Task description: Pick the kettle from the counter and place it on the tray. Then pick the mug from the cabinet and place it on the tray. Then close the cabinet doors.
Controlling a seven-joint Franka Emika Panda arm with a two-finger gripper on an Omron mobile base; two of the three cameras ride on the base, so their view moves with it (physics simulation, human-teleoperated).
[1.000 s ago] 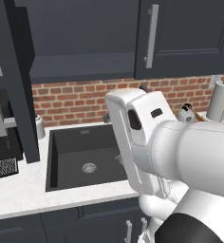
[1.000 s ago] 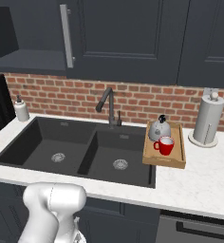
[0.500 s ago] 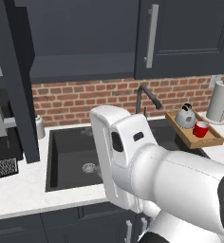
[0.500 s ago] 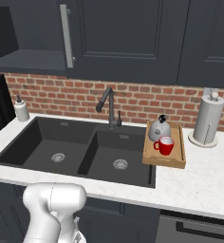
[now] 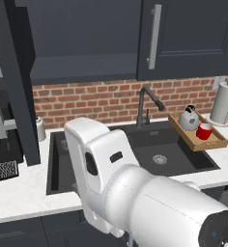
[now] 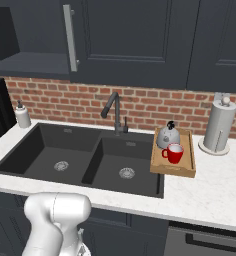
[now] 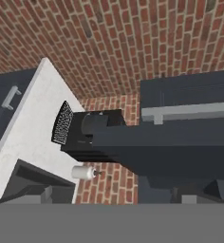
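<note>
The wooden tray (image 5: 216, 143) (image 6: 189, 169) lies on the white counter (image 6: 215, 192) right of the black sink. On it stand the silver kettle (image 5: 188, 118) (image 6: 167, 136) and, in front of it, the red mug (image 5: 204, 131) (image 6: 174, 154). The cabinet (image 5: 82, 43) (image 6: 25, 57) above the sink shows its dark inside. Its left door (image 5: 19, 82) stands swung out, while the right door (image 5: 191, 38) is closed. My gripper (image 7: 133, 193) is open and holds nothing. It faces the open door's silver bar handle (image 7: 190, 112) from close by.
A white paper-towel roll (image 5: 224, 100) (image 6: 219, 127) stands right of the tray. A dark faucet (image 5: 147, 103) (image 6: 115, 112) rises behind the sink (image 6: 80, 160). A soap dispenser (image 6: 22, 116) (image 7: 83, 172) and a black appliance (image 5: 0, 144) (image 7: 92, 135) sit at the left.
My arm has swung left across the left base view, uncovering the tray with kettle and mug. Nothing on the counter has moved.
</note>
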